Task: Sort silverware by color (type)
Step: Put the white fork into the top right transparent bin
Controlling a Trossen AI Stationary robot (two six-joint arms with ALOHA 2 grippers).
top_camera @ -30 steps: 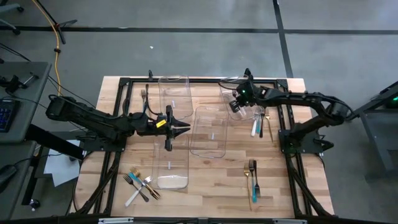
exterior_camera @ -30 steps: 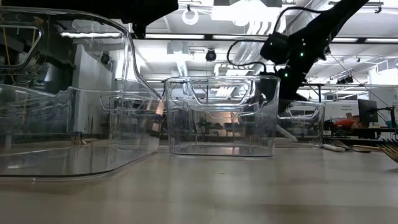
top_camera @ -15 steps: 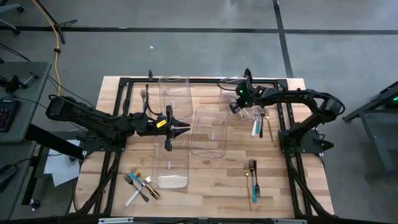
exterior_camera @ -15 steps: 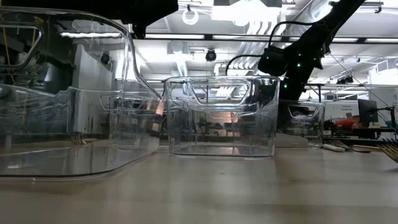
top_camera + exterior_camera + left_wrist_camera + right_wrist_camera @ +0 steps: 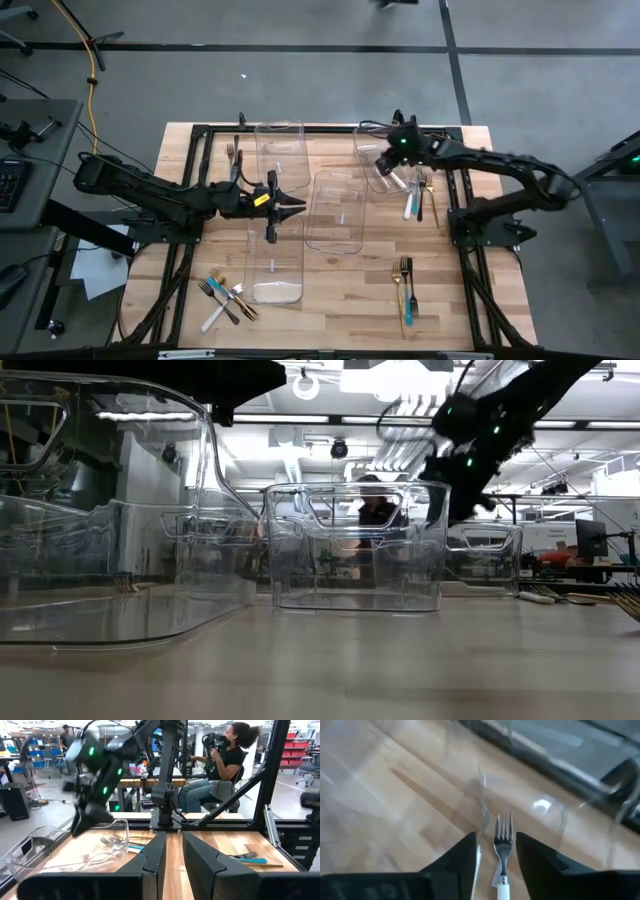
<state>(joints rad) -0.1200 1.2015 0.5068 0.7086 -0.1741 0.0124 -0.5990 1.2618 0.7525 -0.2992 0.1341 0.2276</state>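
Observation:
My right gripper hangs open over the far right clear bin. A fork with silver tines and a pale handle shows below, in the gap between the fingers and clear of both; whether it rests on the bin's floor I cannot tell. My left gripper stays level above the middle bins, with a narrow empty gap between its fingers. More silverware lies on the table: near the right edge, at the near right and at the near left.
Three more clear bins stand on the table: far centre-left, middle and near left. A black frame runs along the table's edges. A seated person shows beyond the table.
My right gripper has risen out of the far right bin.

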